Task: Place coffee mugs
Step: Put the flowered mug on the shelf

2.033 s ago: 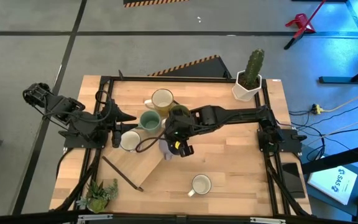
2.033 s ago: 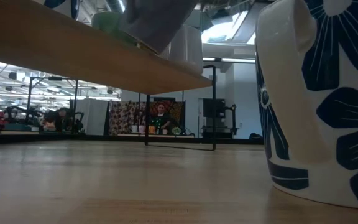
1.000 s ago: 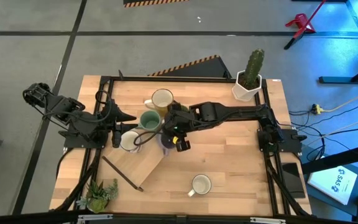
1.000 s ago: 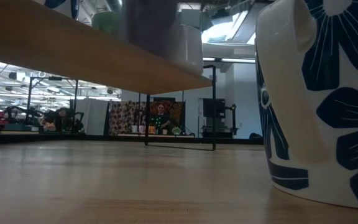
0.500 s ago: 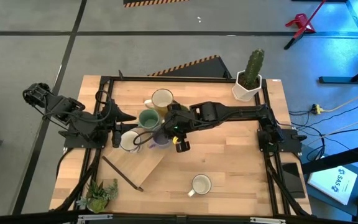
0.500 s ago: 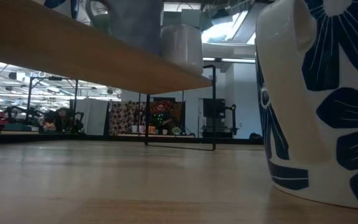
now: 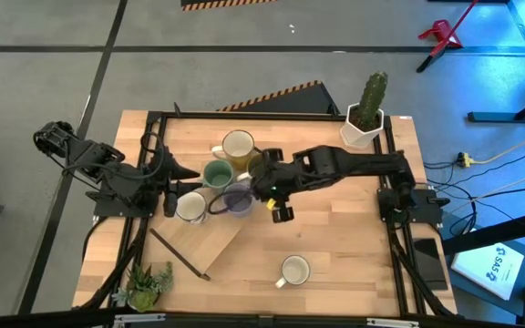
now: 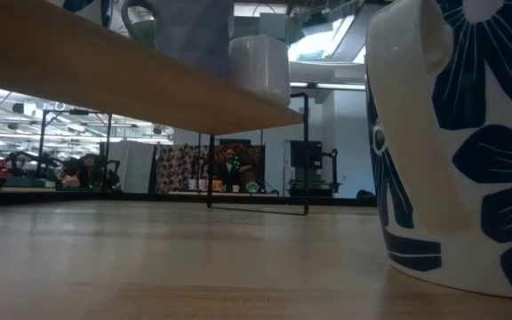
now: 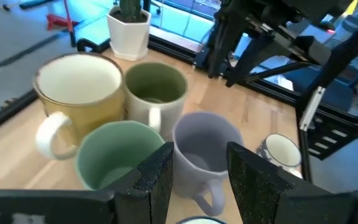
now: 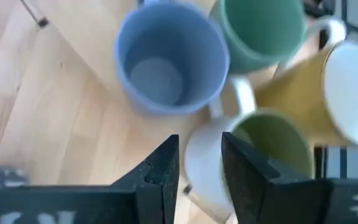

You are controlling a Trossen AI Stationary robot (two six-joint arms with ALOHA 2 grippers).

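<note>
Five mugs stand close together on a raised wooden board (image 7: pixel 206 239): a cream-yellow mug (image 7: pixel 238 146), a teal green mug (image 7: pixel 219 176), a white mug with olive-green inside (image 7: pixel 262 166), a lavender mug (image 7: pixel 238 199) and a white mug (image 7: pixel 190 207). A sixth mug, white with a dark flower pattern (image 7: pixel 294 271), stands alone on the table near the near edge. My right gripper (image 7: pixel 279 211) (image 10: pixel 199 163) is open, just right of the lavender mug (image 10: pixel 169 59), touching nothing. My left gripper (image 7: pixel 173 187) (image 9: pixel 199 171) waits open at the group's left side, facing the lavender mug (image 9: pixel 207 146).
A white hexagonal pot with a cactus (image 7: pixel 365 114) stands at the far right corner. A small green plant (image 7: pixel 147 284) sits at the near left corner. A thin black rod (image 7: pixel 179 251) is part of the board's stand. The patterned mug (image 8: pixel 460 142) fills the low view's right side.
My right gripper carried the lavender mug toward the table's left, onto the board beside the teal mug. It then let go and rose a little. The lavender mug now stands upright on its own.
</note>
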